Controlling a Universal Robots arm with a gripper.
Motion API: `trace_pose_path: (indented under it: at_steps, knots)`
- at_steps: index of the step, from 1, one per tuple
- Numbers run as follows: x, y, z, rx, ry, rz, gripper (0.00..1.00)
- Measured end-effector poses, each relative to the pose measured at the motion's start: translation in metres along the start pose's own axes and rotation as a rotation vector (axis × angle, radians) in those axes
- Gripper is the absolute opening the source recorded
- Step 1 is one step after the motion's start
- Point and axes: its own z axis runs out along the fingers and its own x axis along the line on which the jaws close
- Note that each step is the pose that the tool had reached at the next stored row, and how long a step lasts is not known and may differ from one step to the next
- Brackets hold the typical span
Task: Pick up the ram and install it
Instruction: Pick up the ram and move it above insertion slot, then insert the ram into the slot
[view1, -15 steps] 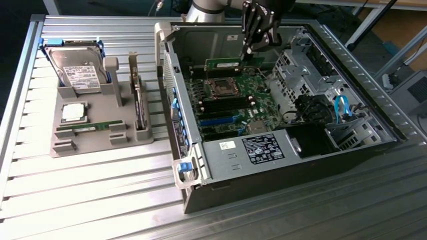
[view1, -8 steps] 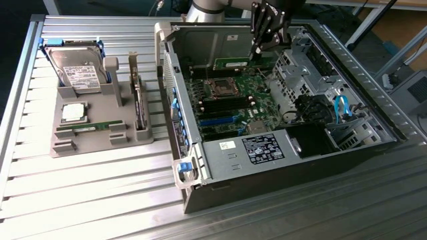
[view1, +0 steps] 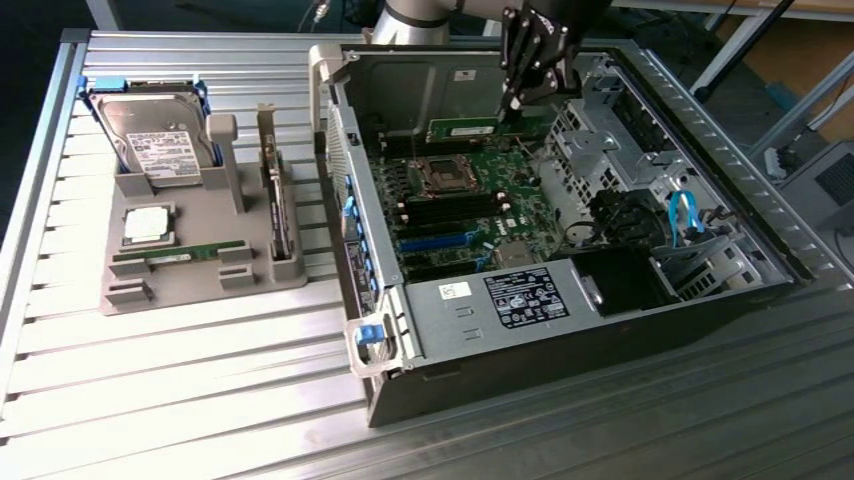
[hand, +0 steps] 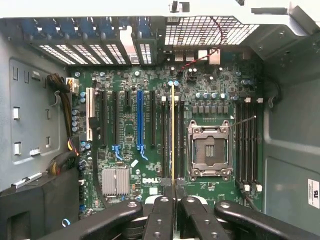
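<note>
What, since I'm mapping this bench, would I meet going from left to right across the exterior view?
Hard drive → upright card in the grey holder → the ram → gripper, jaws shut on the ram → blue cable inside the computer case.

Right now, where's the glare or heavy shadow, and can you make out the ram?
Exterior view: glare whitens the slatted table toward that view's left, the case's drive-bay corner is dark. Wrist view: the motherboard is evenly lit, the gripper is dark, and the ram it holds shows edge-on as a thin bright line.
</note>
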Motion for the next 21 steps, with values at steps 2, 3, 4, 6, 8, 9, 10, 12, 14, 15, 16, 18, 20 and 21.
trace_pose_path:
  at_steps: [2, 3, 4, 6, 8, 9, 10, 12, 14, 15, 16, 18, 20, 21]
  knots:
    - [0.0000, -0.0001, 0.0013, 0.0000, 0.0000, 0.000, 0.12]
    - [0.0000, -0.0001, 0.0015, -0.0001, 0.0002, 0.000, 0.12]
    - [0.0000, -0.0001, 0.0015, 0.0000, 0.0001, 0.000, 0.12]
    - [0.0000, -0.0001, 0.0016, 0.0000, 0.0000, 0.000, 0.12]
    - [0.0000, -0.0001, 0.0016, 0.0001, 0.0000, 0.000, 0.12]
    - [0.0000, -0.0001, 0.0016, 0.0000, 0.0000, 0.000, 0.12]
    - [0.0000, -0.0001, 0.0016, 0.0000, 0.0000, 0.000, 0.12]
    - [0.0000, -0.0001, 0.0016, 0.0000, 0.0000, 0.000, 0.12]
    - [0.0000, -0.0001, 0.0016, 0.0000, 0.0000, 0.000, 0.12]
    - [0.0000, -0.0001, 0.0016, 0.0000, 0.0000, 0.000, 0.12]
    - [0.0000, -0.0001, 0.0016, 0.0000, 0.0000, 0.000, 0.12]
    - [0.0000, -0.0001, 0.0033, 0.0000, -0.0001, 0.000, 0.12]
    - [0.0000, -0.0003, 0.0060, 0.0000, 0.0000, 0.000, 0.12]
    - [0.0000, -0.0003, 0.0075, 0.0000, 0.0000, 0.000, 0.12]
